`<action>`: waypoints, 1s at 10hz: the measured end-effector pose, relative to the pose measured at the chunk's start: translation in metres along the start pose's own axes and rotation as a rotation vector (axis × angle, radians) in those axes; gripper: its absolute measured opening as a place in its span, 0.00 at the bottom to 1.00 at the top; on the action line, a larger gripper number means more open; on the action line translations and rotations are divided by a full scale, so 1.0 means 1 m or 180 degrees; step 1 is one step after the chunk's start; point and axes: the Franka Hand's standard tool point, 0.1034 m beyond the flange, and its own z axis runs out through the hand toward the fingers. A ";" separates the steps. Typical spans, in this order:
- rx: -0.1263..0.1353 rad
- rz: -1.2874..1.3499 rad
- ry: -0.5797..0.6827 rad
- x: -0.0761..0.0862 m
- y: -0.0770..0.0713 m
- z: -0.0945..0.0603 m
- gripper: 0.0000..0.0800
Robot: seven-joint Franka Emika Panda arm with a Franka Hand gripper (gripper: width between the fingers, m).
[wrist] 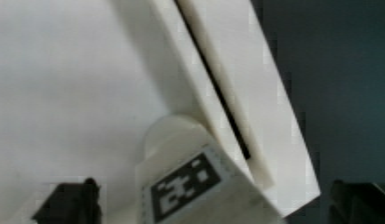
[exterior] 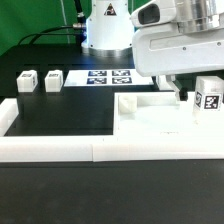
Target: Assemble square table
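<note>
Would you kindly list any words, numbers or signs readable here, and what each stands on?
No words or numbers can be read.
Coded black-and-white tags: on the marker board, on two legs at the exterior view's left, and on a third leg at its right; a warning triangle on the robot's base.

A: State the quantity of each item type in view
B: Leg posts (exterior: 25,80) (exterior: 52,78) (exterior: 207,98): four. Tabletop (exterior: 145,106): one
A: And the fixed rig items?
B: Marker board (exterior: 108,76): one. Border wall (exterior: 50,150): one

We note a glossy white rounded arm shell (exterior: 105,25); a boxy white wrist housing (exterior: 175,45) with grey shading near its joint; two matte black fingers (wrist: 68,203), squared tips.
</note>
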 end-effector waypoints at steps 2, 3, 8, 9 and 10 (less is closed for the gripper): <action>-0.0033 -0.0148 0.0026 0.003 -0.001 -0.001 0.80; -0.0033 -0.0150 0.0026 0.003 -0.001 -0.001 0.80; 0.0005 0.0958 0.0015 0.001 -0.004 0.000 0.36; 0.0003 0.1363 0.0006 0.001 -0.005 0.000 0.36; -0.0014 0.1833 -0.0004 0.001 -0.006 0.001 0.36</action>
